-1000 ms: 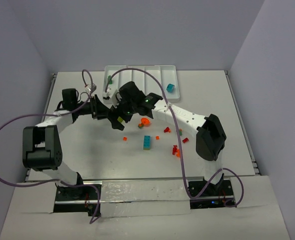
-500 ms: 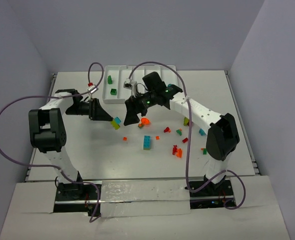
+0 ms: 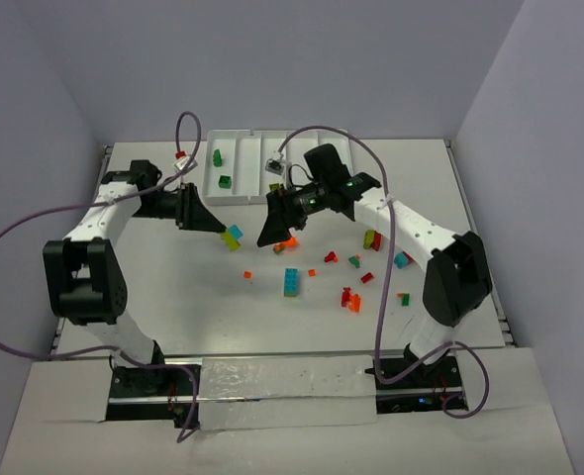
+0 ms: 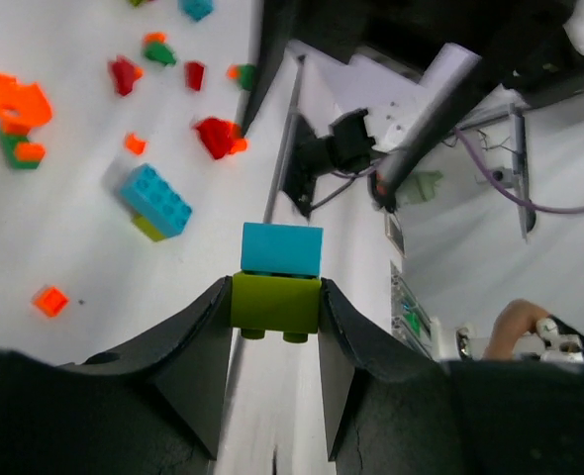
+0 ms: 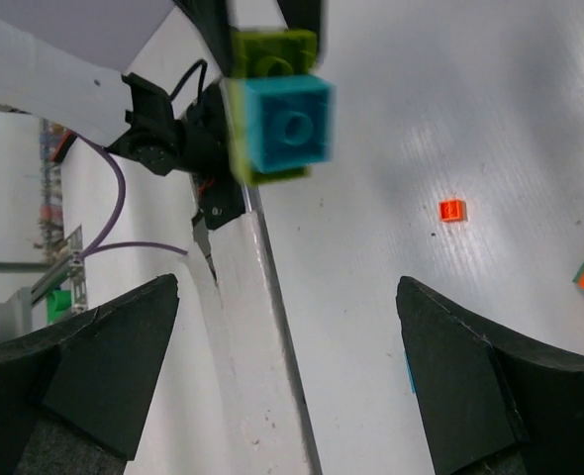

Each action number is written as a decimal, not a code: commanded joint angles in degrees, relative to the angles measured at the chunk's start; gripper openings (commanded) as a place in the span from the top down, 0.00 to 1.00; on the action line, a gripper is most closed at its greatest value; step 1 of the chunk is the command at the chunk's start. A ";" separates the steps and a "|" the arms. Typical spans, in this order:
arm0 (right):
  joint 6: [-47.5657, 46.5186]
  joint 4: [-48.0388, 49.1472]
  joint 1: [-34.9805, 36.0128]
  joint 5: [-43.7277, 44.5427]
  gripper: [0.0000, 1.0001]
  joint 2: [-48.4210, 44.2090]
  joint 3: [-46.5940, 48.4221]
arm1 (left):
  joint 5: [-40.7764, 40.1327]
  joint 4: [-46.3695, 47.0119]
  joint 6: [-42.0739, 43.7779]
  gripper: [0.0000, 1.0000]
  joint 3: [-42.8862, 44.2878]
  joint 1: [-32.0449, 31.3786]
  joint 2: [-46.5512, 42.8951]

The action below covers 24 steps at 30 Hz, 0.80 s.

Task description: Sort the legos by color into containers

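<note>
While the left end effector (image 4: 275, 297) clenches a studded lime-and-teal stack (image 4: 282, 249) above the matte white bench (image 3: 173, 297), the right end effector (image 5: 287, 287) faces it, spread wide and empty. Boxy legos (image 3: 291, 281) dot the bench; two green ones (image 3: 218, 157) lie in the ribbed tray (image 3: 272, 136).

A robotics lab cell: plain pale-grey partition walls (image 3: 35, 99) box in a white bench (image 3: 173, 287), with two black-and-white robot arms (image 3: 84, 282) bolted at its 6 o'clock edge.
</note>
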 commanded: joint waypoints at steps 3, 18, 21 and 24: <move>-2.33 0.96 -0.97 1.65 0.02 -9.32 0.23 | -10.41 42.60 -44.68 1.00 -5.73 -7.59 -15.49; -4.51 0.26 -2.86 -12.06 0.07 -9.81 -3.13 | -6.81 38.62 -34.30 1.00 -3.80 -18.68 -16.61; -4.79 -0.24 -2.77 -12.24 0.08 -9.44 -2.54 | -7.24 38.78 -34.36 1.00 -3.86 -19.14 -16.80; -4.49 0.30 -2.66 -12.63 0.23 -8.94 -2.31 | -7.64 38.80 -34.44 1.00 -4.13 -19.54 -16.97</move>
